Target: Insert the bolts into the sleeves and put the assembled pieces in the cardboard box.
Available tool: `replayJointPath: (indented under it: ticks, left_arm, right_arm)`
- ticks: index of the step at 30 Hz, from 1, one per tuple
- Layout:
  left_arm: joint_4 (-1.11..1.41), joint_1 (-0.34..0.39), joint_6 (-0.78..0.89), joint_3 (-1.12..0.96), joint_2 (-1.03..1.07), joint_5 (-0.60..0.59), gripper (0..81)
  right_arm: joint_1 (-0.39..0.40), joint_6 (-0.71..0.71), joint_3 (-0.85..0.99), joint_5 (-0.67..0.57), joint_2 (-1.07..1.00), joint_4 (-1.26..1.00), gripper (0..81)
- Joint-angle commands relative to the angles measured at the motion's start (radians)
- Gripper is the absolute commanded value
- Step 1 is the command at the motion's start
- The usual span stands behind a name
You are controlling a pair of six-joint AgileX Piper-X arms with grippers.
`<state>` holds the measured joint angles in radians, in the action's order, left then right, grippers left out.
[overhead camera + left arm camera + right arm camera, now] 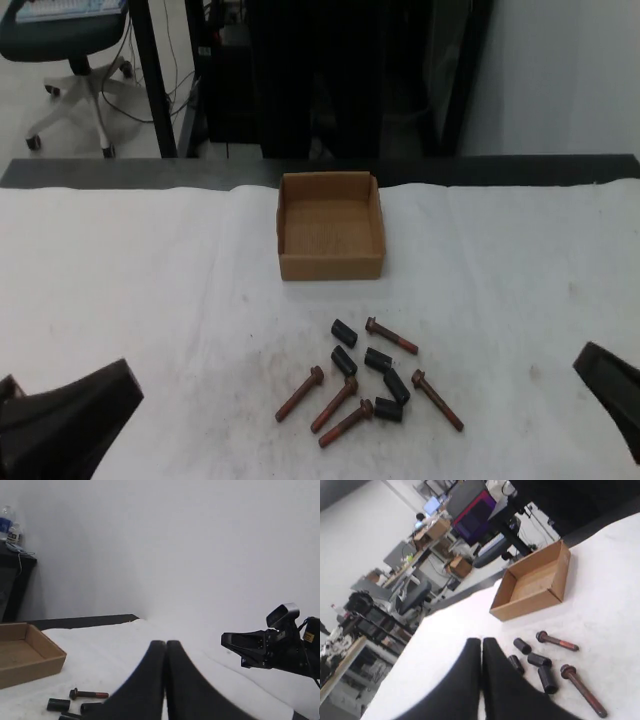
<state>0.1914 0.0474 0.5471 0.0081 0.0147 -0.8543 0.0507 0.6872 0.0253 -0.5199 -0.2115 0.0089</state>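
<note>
**Bolts (391, 336) and sleeves (344, 360) loose on bench (150, 270); both hands closed, empty**

High view.
- The box (330, 266) stands open toward the bench's far edge.
- Nearer the arms, five bolts and five sleeves lie in a loose cluster. Some are touching, and no bolt is seated in a sleeve.
- The left arm (70, 425) is at the near left corner and the right arm (612, 385) at the near right edge. Both are well apart from the cluster.

Left wrist view.
- The left hand (166, 645) has its fingers pressed together and grips nothing.
- One of the bolts (89, 694) and three sleeves (58, 704) lie on the bench near the box (30, 667).
- The right arm (270, 645) is farther off across the bench.

Right wrist view.
- The right hand (481, 642) also has its fingers together with nothing between them.
- Four sleeves (539, 659) and two bolts (557, 641) lie just beyond its tips.
- The box (525, 607) is farther on.
</note>
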Motion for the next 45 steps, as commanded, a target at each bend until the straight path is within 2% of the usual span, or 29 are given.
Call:
replayJointPath:
  ticks: [1,4,7,12,15,18,20,22,26,29,31,32,36,38,40,45]
  left_arm:
    - [0.017,0.003,0.015,-0.019,0.061,0.024,0.4]
    - [0.082,0.003,0.008,-0.069,0.180,0.050,0.4]
    - [0.161,0.014,-0.016,-0.149,0.344,0.053,0.4]
    - [0.052,0.027,-0.274,-0.395,0.669,0.088,0.4]
    - [-0.214,0.041,-0.372,-0.593,0.857,0.150,0.4]
    - [-0.606,0.079,-0.533,-0.812,1.049,0.197,0.4]
    - [-0.861,0.140,-0.658,-0.933,1.167,0.360,0.3]
    - [-0.976,0.209,-0.725,-1.008,1.271,0.495,0.3]
    - [-1.071,0.343,-0.803,-1.086,1.438,0.509,0.3]
    - [-1.125,0.428,-0.802,-1.108,1.544,0.509,0.5]
    - [-1.146,0.472,-0.798,-1.115,1.584,0.504,5.6]
    - [-1.146,0.493,-0.799,-1.117,1.595,0.486,10.6]
    - [-1.086,0.544,-0.799,-1.120,1.607,0.376,42.3]
    - [-1.067,0.559,-0.799,-1.130,1.607,0.368,58.2]
    - [-1.043,0.565,-0.799,-1.137,1.607,0.441,59.6]
    - [-1.005,0.566,-0.828,-1.137,1.607,0.632,46.6]
  right_arm:
    - [-0.004,-0.143,0.130,-0.054,-0.161,0.035,0.8]
    - [-0.004,-0.325,0.287,-0.011,-0.294,0.136,0.8]
    - [-0.004,-0.531,0.466,0.073,-0.441,0.335,0.8]
    - [-0.004,-0.772,0.703,0.193,-0.660,0.624,0.8]
    - [-0.004,-0.799,0.770,0.201,-0.745,0.662,0.4]
    - [-0.004,-0.802,0.777,0.201,-0.787,0.613,7.1]
    - [-0.004,-0.825,0.777,0.201,-0.810,0.604,11.9]
    - [-0.004,-0.827,0.777,0.201,-0.833,0.602,16.5]
    - [-0.004,-0.827,0.777,0.201,-0.876,0.587,23.2]
    - [-0.004,-0.817,0.777,0.208,-0.883,0.586,24.3]
    - [-0.004,-0.810,0.777,0.208,-0.880,0.586,24.3]
    - [-0.004,-0.807,0.777,0.208,-0.880,0.586,24.3]
    - [-0.004,-0.777,0.777,0.208,-0.880,0.589,24.3]
    - [-0.004,-0.768,0.777,0.208,-0.880,0.595,24.3]
    - [-0.002,-0.768,0.777,0.208,-0.880,0.608,24.3]
    - [0.001,-0.768,0.777,0.208,-0.880,0.632,24.3]
